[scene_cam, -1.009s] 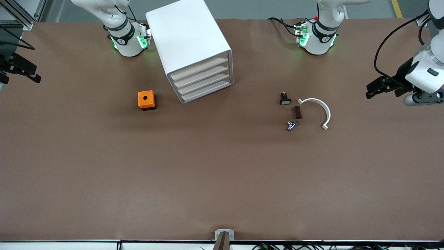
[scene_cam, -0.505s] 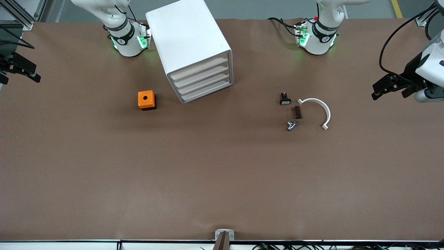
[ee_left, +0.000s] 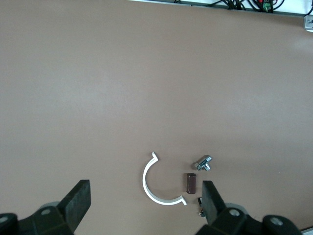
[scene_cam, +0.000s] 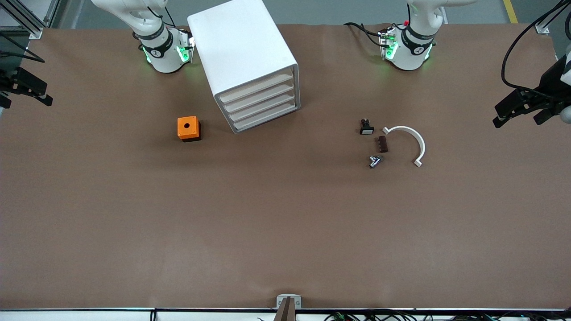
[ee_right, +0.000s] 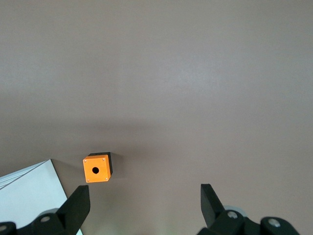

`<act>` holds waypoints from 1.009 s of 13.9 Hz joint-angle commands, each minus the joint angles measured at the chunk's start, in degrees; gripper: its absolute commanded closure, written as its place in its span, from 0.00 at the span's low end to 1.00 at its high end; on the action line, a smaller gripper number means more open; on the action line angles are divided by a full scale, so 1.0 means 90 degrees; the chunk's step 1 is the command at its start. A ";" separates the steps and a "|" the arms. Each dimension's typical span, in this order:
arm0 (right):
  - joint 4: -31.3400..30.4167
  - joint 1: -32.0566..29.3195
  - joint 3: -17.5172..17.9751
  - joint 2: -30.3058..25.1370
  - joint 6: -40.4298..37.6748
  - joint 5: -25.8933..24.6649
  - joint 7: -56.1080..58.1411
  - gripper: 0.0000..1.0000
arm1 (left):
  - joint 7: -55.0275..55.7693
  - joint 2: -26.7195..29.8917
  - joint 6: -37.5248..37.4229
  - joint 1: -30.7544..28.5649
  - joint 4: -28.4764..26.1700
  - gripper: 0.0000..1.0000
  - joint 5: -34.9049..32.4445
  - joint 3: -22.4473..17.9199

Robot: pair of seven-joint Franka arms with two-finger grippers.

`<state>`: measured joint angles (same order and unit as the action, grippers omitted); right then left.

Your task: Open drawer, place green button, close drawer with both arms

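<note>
The right gripper [ee_right: 144, 209] hangs over the edge of the table [scene_cam: 285, 232] at the right arm's end, fingers [ee_right: 78, 204] spread wide and holding nothing. Between it and the orange box [scene_cam: 188, 128] is a broad strip of bare brown top. The box stands just beside the white cabinet [scene_cam: 241, 44], apart from it, toward the right arm's end. The cabinet stands skewed, one corner close to the right arm's base. The drawer [scene_cam: 267, 119], its lowest front, is shut flush with the three above, with free table in front of it.

Toward the left arm's end lies a small cluster: a black part [scene_cam: 366, 129], a brown block [scene_cam: 382, 144] nearer the camera, and nearest of these the button [scene_cam: 374, 161], small and shiny, its cap colour too small to tell. A white half ring [scene_cam: 412, 141] curves beside them, touching none.

The left gripper [scene_cam: 519, 117] hangs over the table's edge at the left arm's end, well apart from the cluster, fingers [ee_left: 78, 198] spread wide and empty
</note>
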<state>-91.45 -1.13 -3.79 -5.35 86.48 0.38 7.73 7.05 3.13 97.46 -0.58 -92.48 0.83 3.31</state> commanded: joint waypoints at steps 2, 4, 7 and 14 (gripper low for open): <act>-0.0103 -0.0060 0.0069 -0.0119 0.0049 0.0035 0.0030 0.00 | 0.0017 -0.0123 -0.0009 -0.0004 0.0198 0.00 -0.0043 0.0004; -0.0103 -0.0060 0.0069 -0.0119 0.0039 0.0035 -0.0038 0.00 | 0.0027 -0.0123 -0.0009 -0.0004 0.0198 0.00 -0.0043 0.0004; -0.0112 -0.0030 0.0079 -0.0119 0.0039 0.0035 -0.0234 0.00 | 0.0075 -0.0123 -0.0038 0.0006 0.0198 0.00 -0.0024 0.0013; -0.0103 -0.0050 0.0069 -0.0128 0.0049 -0.0062 -0.0156 0.00 | 0.0310 -0.0113 -0.0058 0.0016 0.0198 0.00 -0.0034 0.0052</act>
<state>-91.45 -1.13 -3.52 -5.35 86.50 0.35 6.79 9.20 2.47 97.46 -0.37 -91.70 0.83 3.50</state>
